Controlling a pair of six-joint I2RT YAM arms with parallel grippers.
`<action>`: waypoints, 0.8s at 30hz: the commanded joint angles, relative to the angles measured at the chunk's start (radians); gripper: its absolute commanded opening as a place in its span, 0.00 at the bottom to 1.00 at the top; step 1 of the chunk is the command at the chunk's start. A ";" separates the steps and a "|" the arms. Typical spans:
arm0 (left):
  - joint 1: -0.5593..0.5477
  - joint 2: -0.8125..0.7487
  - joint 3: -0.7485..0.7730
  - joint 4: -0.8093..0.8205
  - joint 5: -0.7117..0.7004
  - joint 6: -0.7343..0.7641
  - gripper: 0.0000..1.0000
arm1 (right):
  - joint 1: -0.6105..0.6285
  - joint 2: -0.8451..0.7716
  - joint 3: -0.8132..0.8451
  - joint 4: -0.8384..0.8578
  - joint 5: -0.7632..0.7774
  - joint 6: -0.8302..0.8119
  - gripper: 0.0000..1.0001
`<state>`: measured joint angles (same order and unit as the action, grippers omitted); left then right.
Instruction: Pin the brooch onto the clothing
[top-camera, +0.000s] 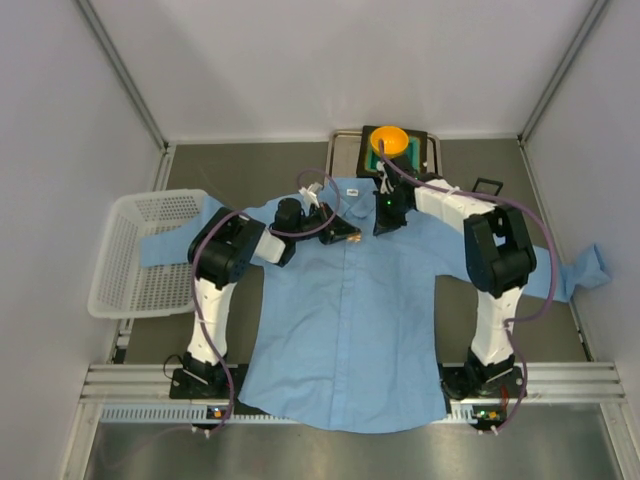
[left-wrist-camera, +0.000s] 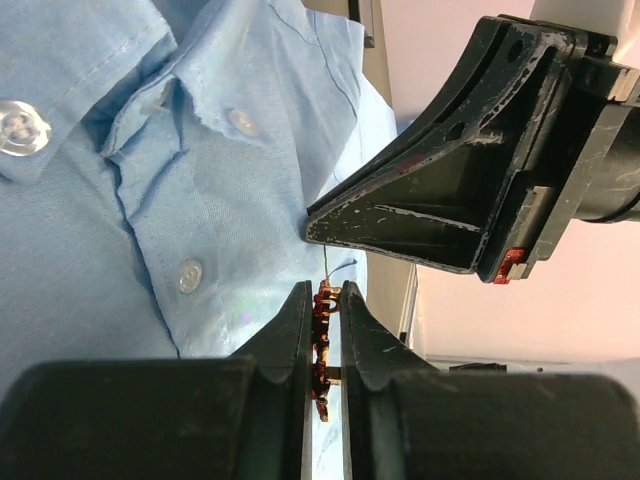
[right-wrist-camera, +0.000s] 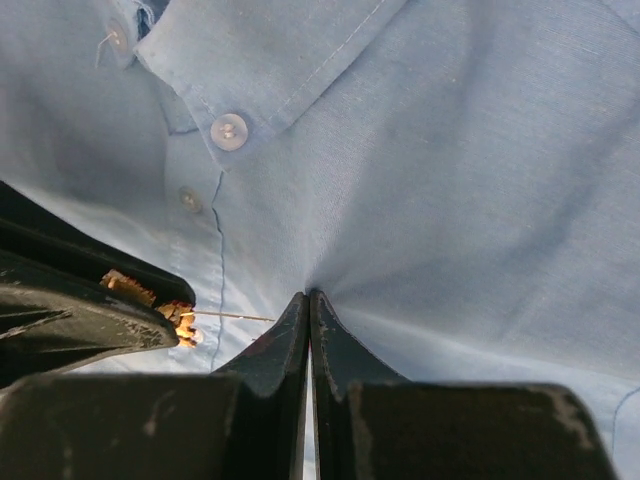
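**Brooch lined up at the shirt front, not yet pinned**

The grey table carries a light blue shirt, laid flat and buttoned. It fills the middle of the top view, with its collar toward the upper centre. A white basket sits at the left edge of that view, under one sleeve. A round orange bowl stands at the upper centre, beyond the collar and apart from the work.

Both arms reach in to meet just below the collar. The right end effector has its fingers pressed together. The cloth puckers and creases toward its tips, so it appears to be pinching up a small fold of the shirt front beside the button placket.

The left end effector is clamped on the brooch, a tiny red-orange piece held edge-on between the two fingers at the bottom centre of the left wrist view. The brooch's thin needle sticks out toward the raised fold. In the right wrist view its tip lies just beside the right fingers, at the lower left of the frame. Whether it has touched the cloth cannot be told, and no fabric is seen threaded on it.

As a judgement, the pick-up and the lifting of the fold are done. Pushing the needle through the fold, closing the clasp and letting go all appear to be left.
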<state>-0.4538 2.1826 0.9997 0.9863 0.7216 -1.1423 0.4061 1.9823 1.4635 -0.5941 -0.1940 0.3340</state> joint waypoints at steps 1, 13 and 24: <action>-0.002 0.026 0.025 0.112 0.027 -0.031 0.00 | -0.033 -0.074 -0.018 0.060 -0.111 0.028 0.00; -0.003 0.063 0.034 0.202 0.047 -0.092 0.00 | -0.056 -0.105 -0.071 0.129 -0.193 0.033 0.00; -0.005 0.072 0.024 0.258 0.053 -0.116 0.00 | -0.069 -0.114 -0.095 0.154 -0.222 0.039 0.00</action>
<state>-0.4557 2.2513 1.0100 1.1591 0.7670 -1.2549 0.3435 1.9312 1.3682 -0.4778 -0.3779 0.3595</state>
